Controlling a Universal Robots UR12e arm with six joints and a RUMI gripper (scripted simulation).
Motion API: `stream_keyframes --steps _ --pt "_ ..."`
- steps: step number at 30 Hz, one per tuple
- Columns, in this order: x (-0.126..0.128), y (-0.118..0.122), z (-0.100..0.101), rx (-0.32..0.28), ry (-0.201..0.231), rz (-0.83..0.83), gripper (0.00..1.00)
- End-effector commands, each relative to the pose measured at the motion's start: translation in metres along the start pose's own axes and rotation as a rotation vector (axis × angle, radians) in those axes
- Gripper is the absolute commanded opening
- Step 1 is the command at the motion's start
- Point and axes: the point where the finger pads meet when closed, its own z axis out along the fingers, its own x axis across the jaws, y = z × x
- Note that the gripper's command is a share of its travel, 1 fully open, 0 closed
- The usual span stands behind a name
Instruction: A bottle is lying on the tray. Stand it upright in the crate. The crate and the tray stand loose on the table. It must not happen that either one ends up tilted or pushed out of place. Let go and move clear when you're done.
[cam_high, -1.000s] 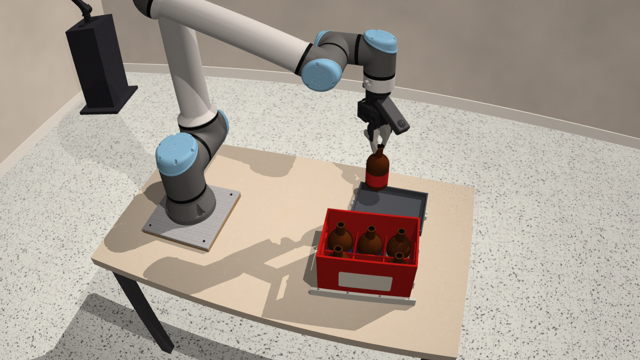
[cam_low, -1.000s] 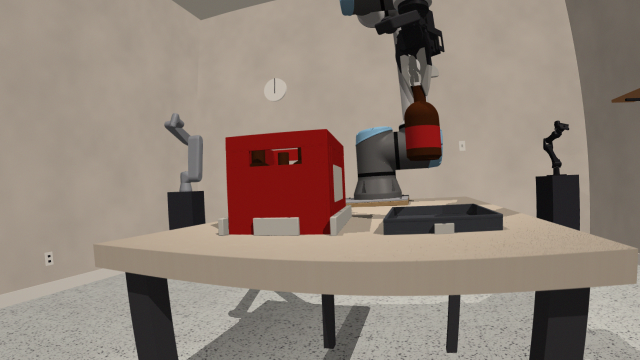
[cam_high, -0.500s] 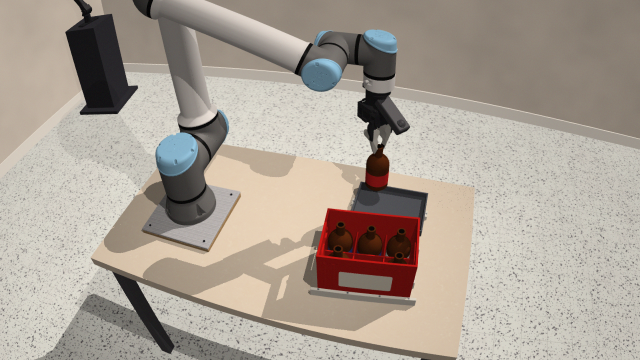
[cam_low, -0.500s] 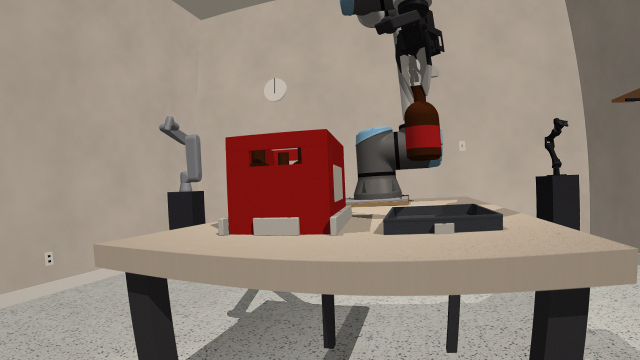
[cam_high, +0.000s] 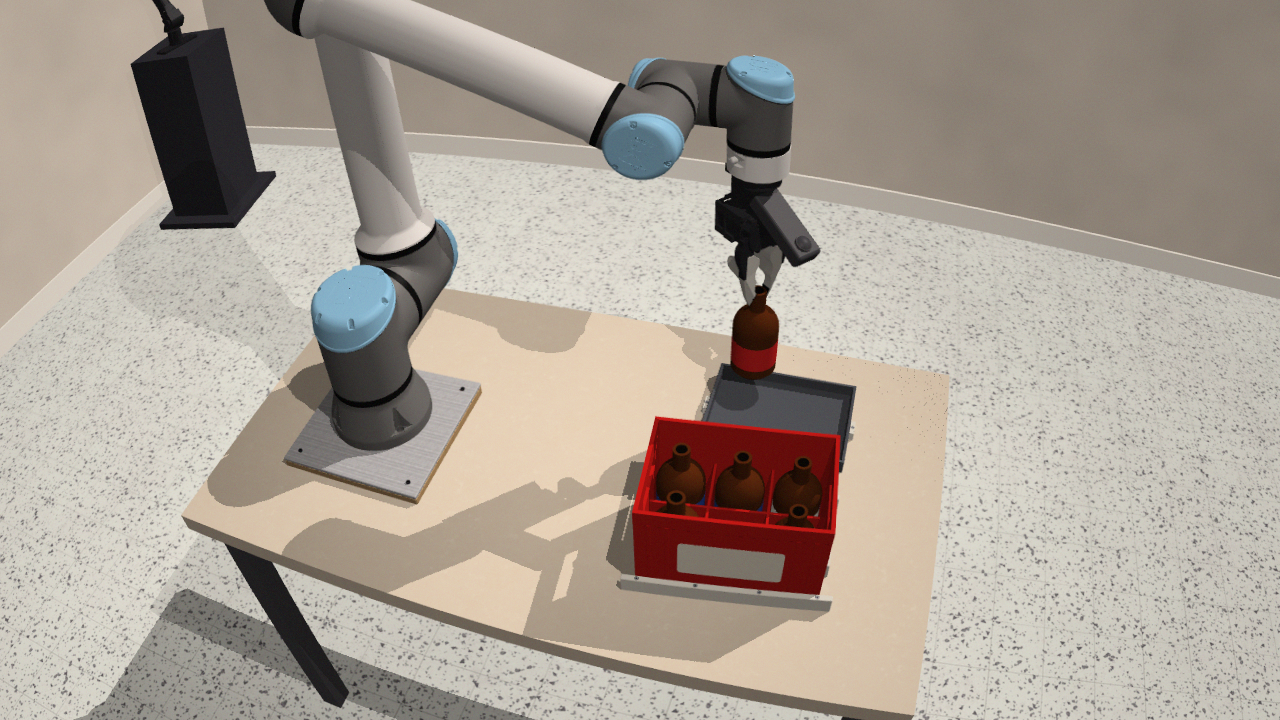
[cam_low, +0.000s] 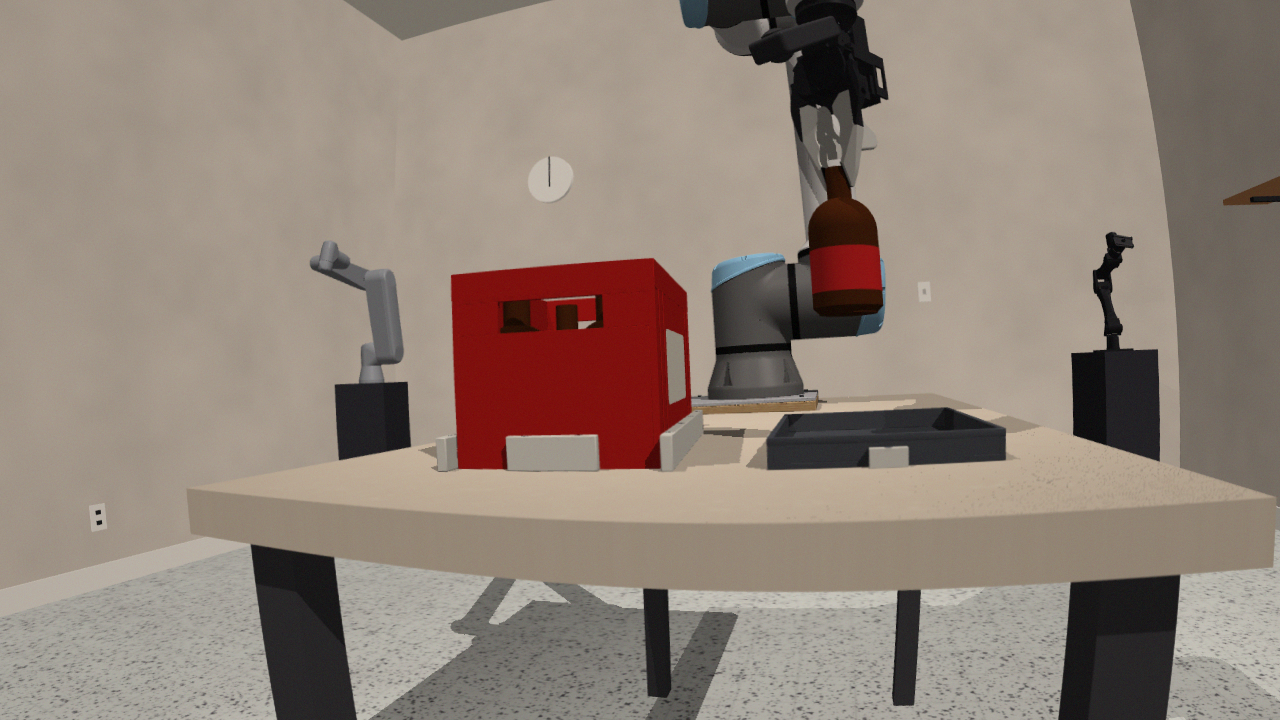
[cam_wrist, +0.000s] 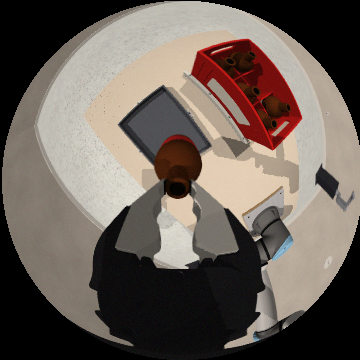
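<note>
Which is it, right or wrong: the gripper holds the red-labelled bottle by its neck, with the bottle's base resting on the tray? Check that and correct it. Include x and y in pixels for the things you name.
Wrong about the base: it hangs in the air above the tray (cam_high: 776, 413) (cam_low: 886, 450) (cam_wrist: 159, 122), as the exterior view shows. The gripper (cam_high: 756, 291) (cam_low: 835, 170) (cam_wrist: 177, 180) does hold the red-labelled bottle (cam_high: 754, 344) (cam_low: 844, 255) (cam_wrist: 178, 160) by its neck.
</note>
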Motion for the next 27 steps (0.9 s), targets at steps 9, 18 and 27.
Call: stream_keyframes --steps 9,18,27 --pt "0.000 0.000 -0.013 0.001 -0.001 0.000 0.00" --pt "0.000 0.000 -0.023 0.001 -0.001 0.000 0.00" --pt "0.000 0.000 -0.030 0.001 -0.001 0.000 0.00"
